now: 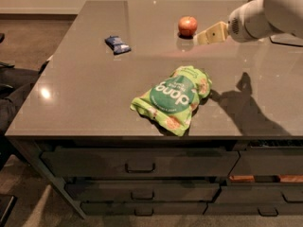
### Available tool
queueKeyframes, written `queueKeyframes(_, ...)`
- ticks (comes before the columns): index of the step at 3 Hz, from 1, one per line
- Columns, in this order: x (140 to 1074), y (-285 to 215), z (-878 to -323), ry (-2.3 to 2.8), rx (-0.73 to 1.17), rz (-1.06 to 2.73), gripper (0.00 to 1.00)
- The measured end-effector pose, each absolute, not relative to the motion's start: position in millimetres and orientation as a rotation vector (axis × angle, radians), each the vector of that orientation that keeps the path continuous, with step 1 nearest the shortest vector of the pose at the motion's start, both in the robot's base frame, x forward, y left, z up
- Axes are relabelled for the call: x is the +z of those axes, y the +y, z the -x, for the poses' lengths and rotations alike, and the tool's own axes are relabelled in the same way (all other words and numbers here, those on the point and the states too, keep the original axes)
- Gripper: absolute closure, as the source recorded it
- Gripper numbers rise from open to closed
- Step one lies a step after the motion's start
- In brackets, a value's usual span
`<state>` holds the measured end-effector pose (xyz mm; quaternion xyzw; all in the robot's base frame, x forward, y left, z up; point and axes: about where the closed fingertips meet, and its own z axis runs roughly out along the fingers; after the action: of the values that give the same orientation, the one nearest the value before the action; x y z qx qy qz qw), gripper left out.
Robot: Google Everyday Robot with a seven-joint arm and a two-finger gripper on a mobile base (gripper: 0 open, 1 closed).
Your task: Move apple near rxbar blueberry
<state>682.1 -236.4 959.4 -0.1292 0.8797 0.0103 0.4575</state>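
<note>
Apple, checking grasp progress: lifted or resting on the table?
Resting: the small round red-orange apple sits on the grey tabletop, the claw close beside it.
</note>
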Motion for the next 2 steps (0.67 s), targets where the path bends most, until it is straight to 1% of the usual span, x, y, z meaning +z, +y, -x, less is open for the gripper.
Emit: queueKeyframes(2,951,-206,-756,2.128,0.081,0.237,0.00)
